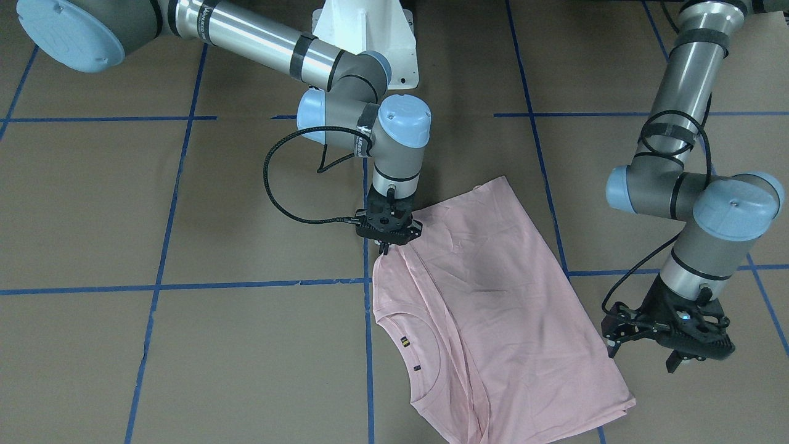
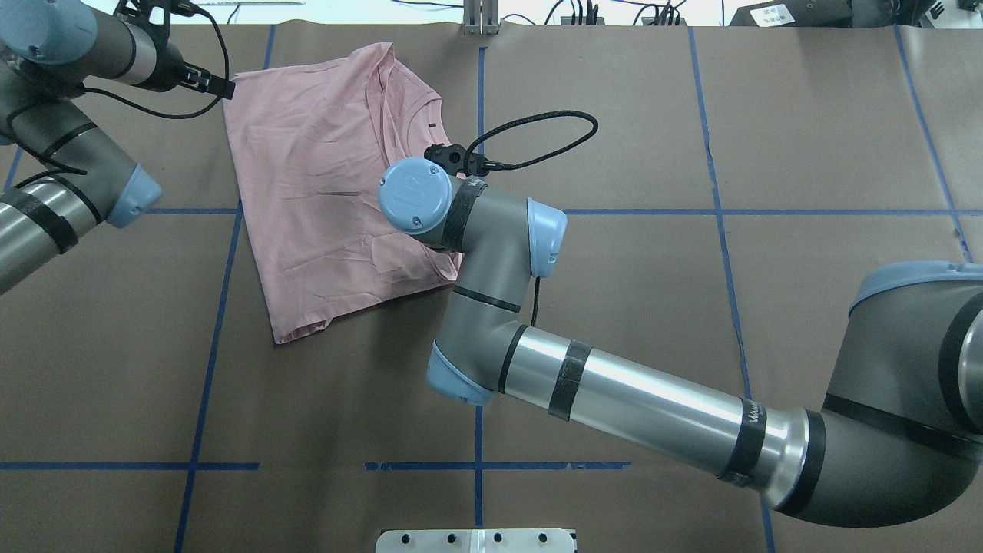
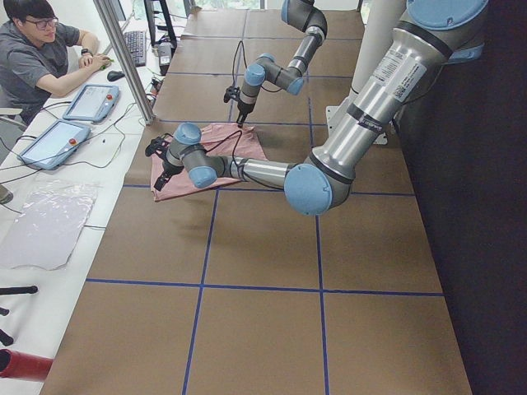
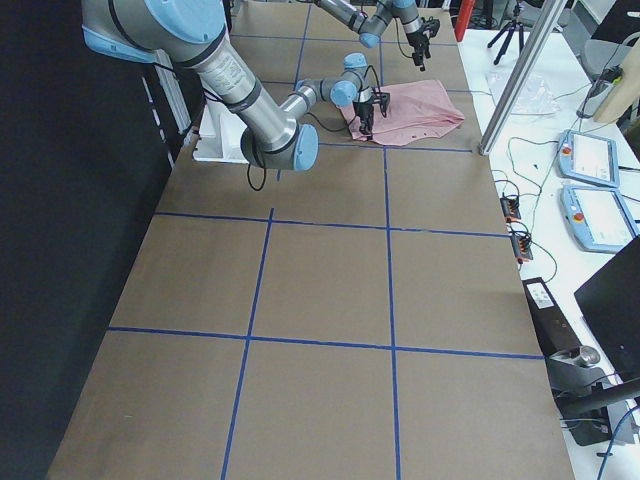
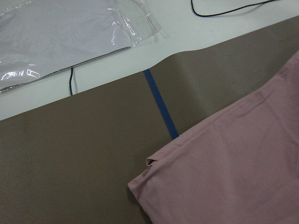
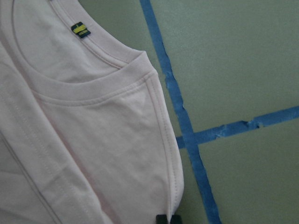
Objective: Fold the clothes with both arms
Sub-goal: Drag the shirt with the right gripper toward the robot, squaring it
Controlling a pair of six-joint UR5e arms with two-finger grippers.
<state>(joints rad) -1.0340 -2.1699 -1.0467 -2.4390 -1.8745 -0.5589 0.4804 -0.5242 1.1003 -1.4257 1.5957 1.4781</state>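
Brown taped table (image 1: 246, 203), seated person (image 3: 37, 62), plastic sheet (image 5: 60, 32)

This is a robot lab. A left arm (image 1: 684, 123) and a right arm (image 1: 259, 40), big and grey, stand by a white base (image 1: 370, 37) at a long table (image 4: 320, 400). Brown paper (image 2: 806, 153) covers the table, and blue tape lines (image 3: 198, 284) make squares on it. Next to it a person (image 3: 37, 58) sits at a white desk (image 3: 82, 152) with a keyboard (image 3: 134, 47). Two control pads (image 3: 90, 101) with screens lie there, and cables (image 5: 205, 15) run across the desk.
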